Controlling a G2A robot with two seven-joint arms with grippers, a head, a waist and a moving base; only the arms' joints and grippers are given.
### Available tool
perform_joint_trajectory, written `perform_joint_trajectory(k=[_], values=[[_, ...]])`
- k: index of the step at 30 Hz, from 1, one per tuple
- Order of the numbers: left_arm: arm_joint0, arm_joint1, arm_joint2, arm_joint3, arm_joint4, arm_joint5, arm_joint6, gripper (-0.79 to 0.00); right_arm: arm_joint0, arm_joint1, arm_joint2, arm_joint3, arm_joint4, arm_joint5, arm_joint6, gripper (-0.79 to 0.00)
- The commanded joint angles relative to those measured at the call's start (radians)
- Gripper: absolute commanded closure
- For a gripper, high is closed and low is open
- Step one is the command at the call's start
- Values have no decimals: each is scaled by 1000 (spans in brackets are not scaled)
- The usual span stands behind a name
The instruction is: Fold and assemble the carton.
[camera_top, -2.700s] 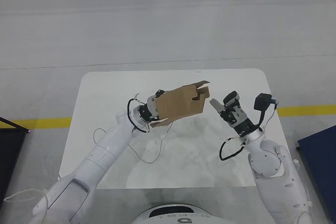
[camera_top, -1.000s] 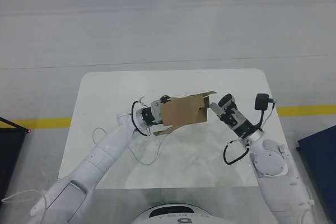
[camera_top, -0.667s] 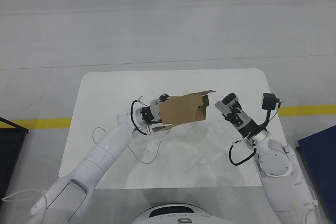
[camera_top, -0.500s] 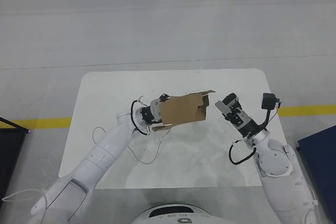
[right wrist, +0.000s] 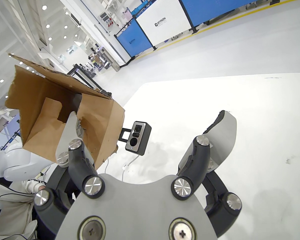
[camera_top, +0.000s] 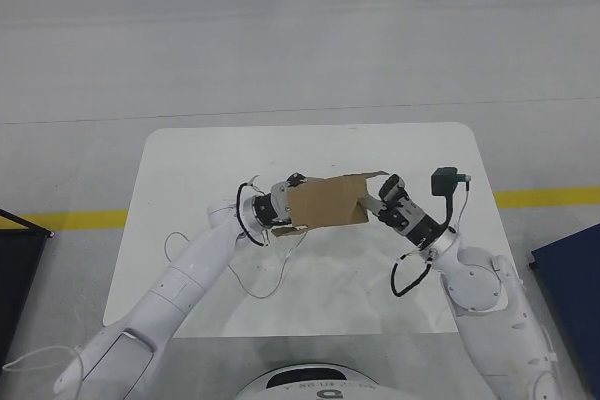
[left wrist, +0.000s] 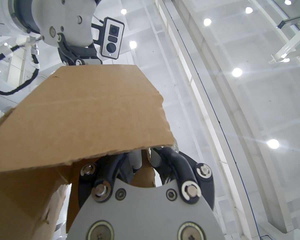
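A brown carton [camera_top: 330,200] hangs above the middle of the white table, lying roughly level. My left gripper [camera_top: 286,207] is shut on a flap at one end; in the left wrist view the fingers [left wrist: 130,161] clamp the cardboard under the carton [left wrist: 77,116]. My right gripper [camera_top: 378,200] is open at the other, open end. In the right wrist view one finger [right wrist: 70,128] is inside the mouth of the carton [right wrist: 100,118] and the other finger [right wrist: 222,131] stays outside over the table. Loose flaps stick up at that end.
The white table [camera_top: 200,160] has a thin cable [camera_top: 270,270] lying near its middle. A black frame [camera_top: 0,250] stands off the left side and a blue panel [camera_top: 580,280] off the right side. A yellow line crosses the floor.
My right gripper has moved left to the carton's open end, and one finger now sits inside it. The carton has settled flatter while the left gripper kept its hold.
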Motion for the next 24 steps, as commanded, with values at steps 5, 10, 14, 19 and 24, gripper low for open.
perform_joint_trajectory(k=[5, 10, 14, 19, 24], values=[[3, -2, -11, -1, 14, -5, 6, 0, -8, 1, 9, -13, 8, -3, -48, -785], [5, -3, -17, 4, 27, -3, 13, 0, -70, 7, 75, -38, 70, -156, -130, -785], [4, -4, -18, 5, 44, -6, 22, 0, -111, 10, 103, -52, 55, -261, -174, -785], [3, -4, -18, 4, 90, -18, 38, 0, -134, 8, 94, -67, -65, -279, -224, -785], [7, -2, -26, -2, 111, -21, 36, 0, -117, 3, 50, -62, -165, -205, -247, -785]])
